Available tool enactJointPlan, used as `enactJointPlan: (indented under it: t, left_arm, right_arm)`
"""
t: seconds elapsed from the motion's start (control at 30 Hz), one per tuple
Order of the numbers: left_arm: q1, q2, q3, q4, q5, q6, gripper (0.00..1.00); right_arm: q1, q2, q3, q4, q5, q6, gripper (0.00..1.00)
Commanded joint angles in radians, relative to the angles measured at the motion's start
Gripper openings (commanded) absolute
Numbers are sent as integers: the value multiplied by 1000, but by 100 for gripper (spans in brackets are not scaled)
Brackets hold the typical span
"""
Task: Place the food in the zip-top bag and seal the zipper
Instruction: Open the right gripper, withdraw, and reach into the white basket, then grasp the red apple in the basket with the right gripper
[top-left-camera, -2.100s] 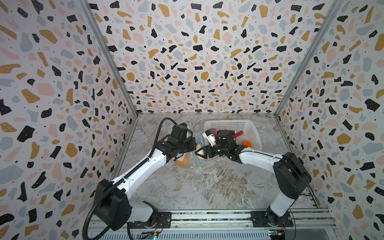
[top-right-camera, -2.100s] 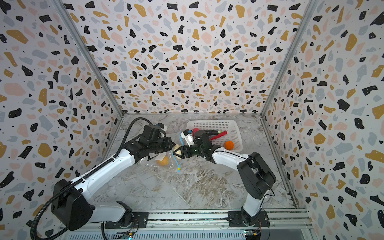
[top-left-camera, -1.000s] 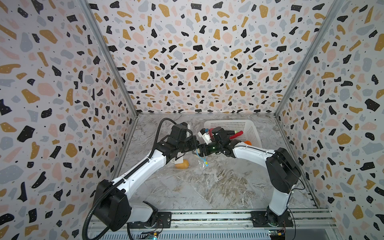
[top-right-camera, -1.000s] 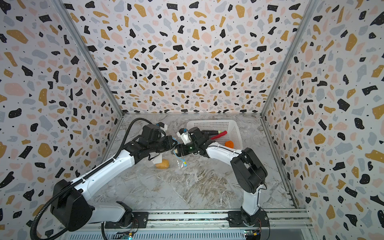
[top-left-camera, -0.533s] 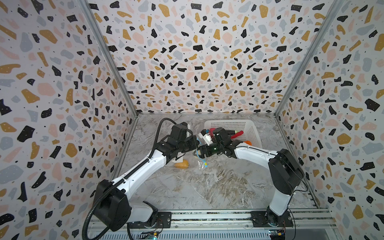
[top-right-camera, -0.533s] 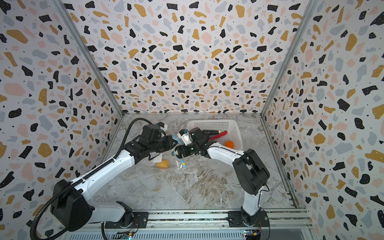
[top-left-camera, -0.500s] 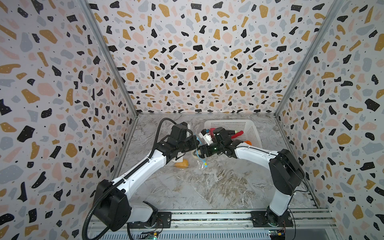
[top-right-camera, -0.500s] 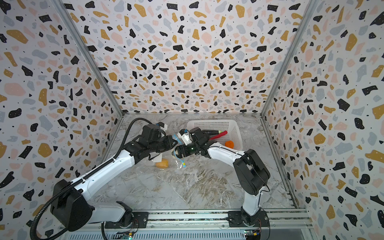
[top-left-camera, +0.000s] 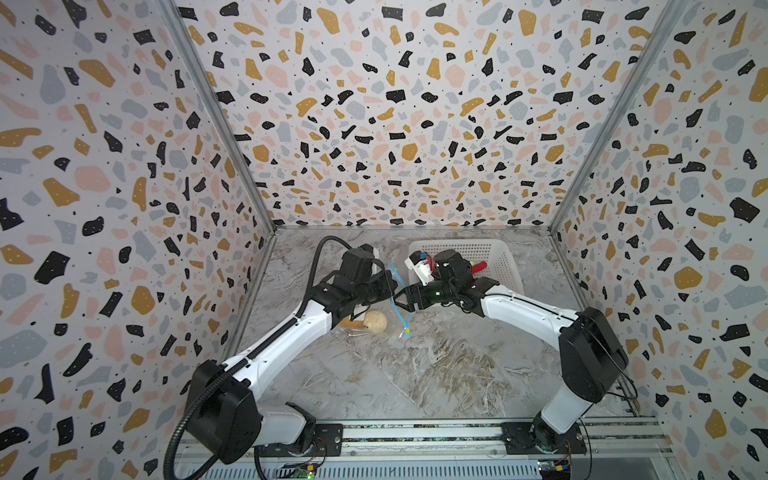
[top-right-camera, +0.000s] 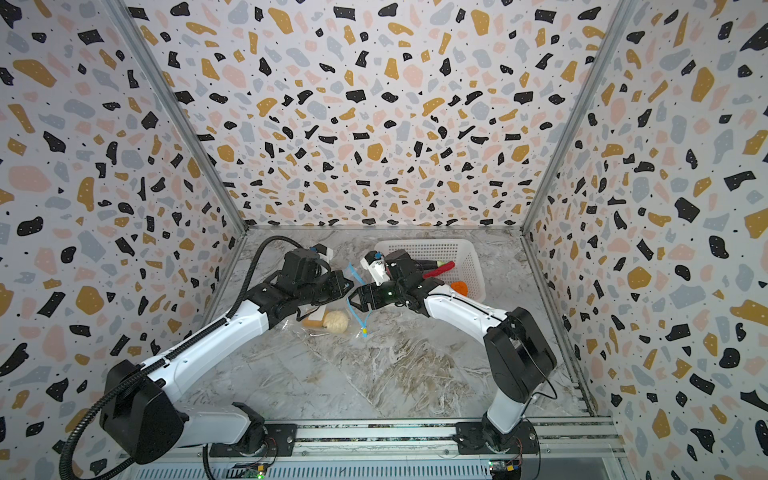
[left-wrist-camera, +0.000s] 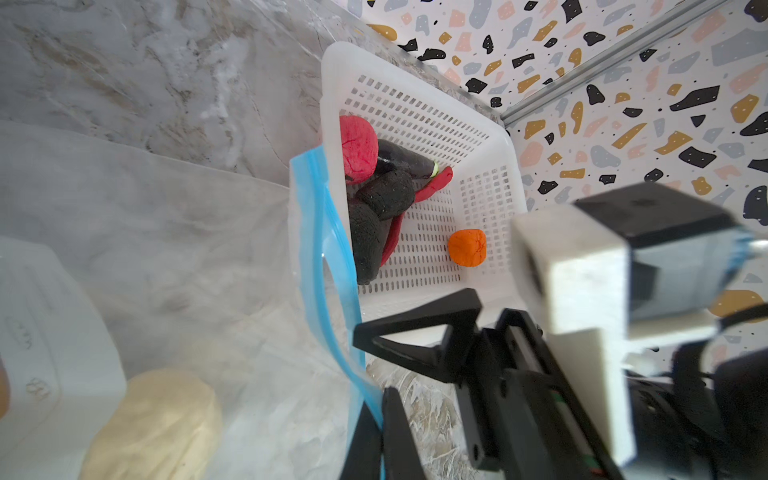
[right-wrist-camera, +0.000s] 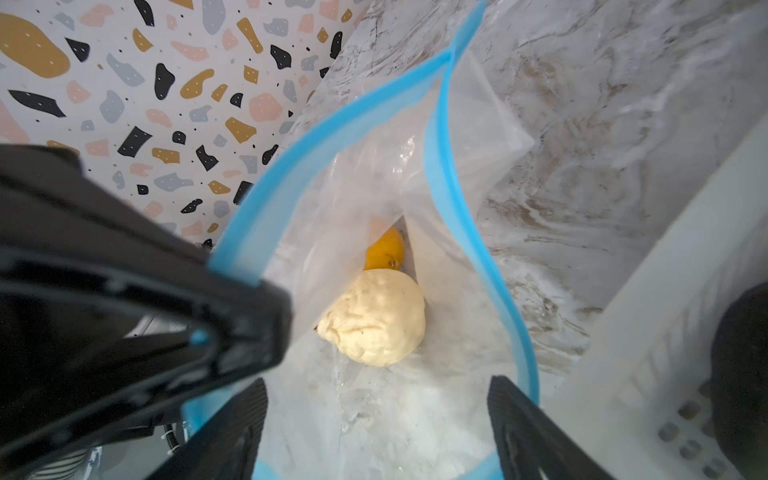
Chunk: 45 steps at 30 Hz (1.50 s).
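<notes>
Zip-top bag (top-left-camera: 392, 330) in both top views: film hardly being made out, beside basket (top-left-camera: 503, 266); zipper (top-left-camera: 394, 270) being stretched front-to-back.
Left wrist: zipper being pinched by left gripper (left-wrist-camera: 382, 399); pink-red ball (left-wrist-camera: 359, 149), dark pieces (left-wrist-camera: 374, 232), chili (left-wrist-camera: 436, 183), orange ball (left-wrist-camera: 467, 247) being held in basket.
Right wrist: right gripper (right-wrist-camera: 376, 382) jaws being held apart, empty; cream ball (right-wrist-camera: 376, 318), yellow-orange ball (right-wrist-camera: 386, 251) being held in bag.

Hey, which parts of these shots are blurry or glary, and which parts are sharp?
Left wrist view: the basket and orange ball are sharp, the cream ball close by is soft. Right wrist view: the cream ball sits in focus inside the bag, the left gripper in front is blurred. Both top views: evenly lit, with glare on the bag's crinkles.
</notes>
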Motion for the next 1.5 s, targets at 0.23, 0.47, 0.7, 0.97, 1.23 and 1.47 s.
enactJointPlan:
  t: [0.23,0.47,0.7,0.97,1.23,1.47]
  left_arm:
    - [35,0,12,29,-24,1,0]
    - [63,39,44,36,-36,-10,0]
    - [73,91,83,40,-15,-11,0]
    - [73,120,90,44,4,-12,0]
    - [74,139,86,51,21,-12,0]
    - [73,145,76,62,32,-13,0]
  right_arm:
    - [-65,-110,-50,-70,130,-13,74]
    - [-192,-14,67,-170,267,-139,70]
    - [-238,203,278,-155,337,-143,68]
    - [-238,459,557,-228,415,-148,67]
    - [-232,580,661,-261,392,-139,71]
    - [-226,652,731,-292,385,-138,77]
